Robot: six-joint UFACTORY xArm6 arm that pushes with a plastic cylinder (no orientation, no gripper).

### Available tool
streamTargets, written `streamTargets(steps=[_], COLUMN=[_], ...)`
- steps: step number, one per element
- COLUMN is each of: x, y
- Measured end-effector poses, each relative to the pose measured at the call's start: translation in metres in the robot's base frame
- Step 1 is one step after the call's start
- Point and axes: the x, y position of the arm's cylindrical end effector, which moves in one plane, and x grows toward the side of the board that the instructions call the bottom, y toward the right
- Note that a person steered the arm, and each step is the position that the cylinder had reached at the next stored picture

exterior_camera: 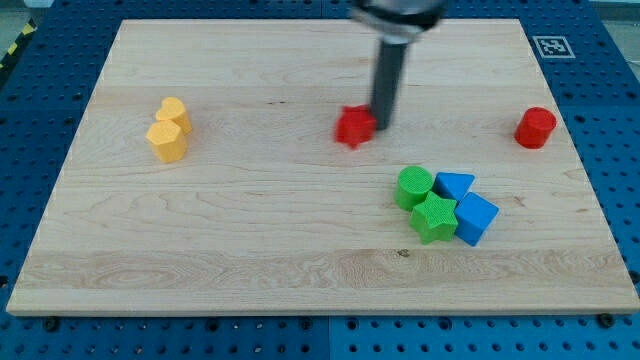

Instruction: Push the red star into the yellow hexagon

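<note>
The red star (353, 127) lies near the middle of the wooden board (250, 240) and looks slightly blurred. My tip (382, 126) is right beside it, touching its right side. The yellow hexagon (166, 140) sits far to the view's left, with a second yellow block (175, 113) touching it just above. The rod rises from the tip to the view's top edge.
A red cylinder (535, 128) stands at the view's right. A cluster at the lower right holds a green cylinder (414, 187), a green star (435, 216), a blue triangle (455, 185) and a blue cube (475, 218). A marker tag (552, 45) sits at the board's top right corner.
</note>
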Motion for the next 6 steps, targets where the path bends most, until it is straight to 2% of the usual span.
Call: streamTargets(steps=[1, 2, 3, 5, 6], x=[0.021, 0.009, 0.019, 0.041, 0.023], y=[-0.074, -0.062, -0.053, -0.159, -0.157])
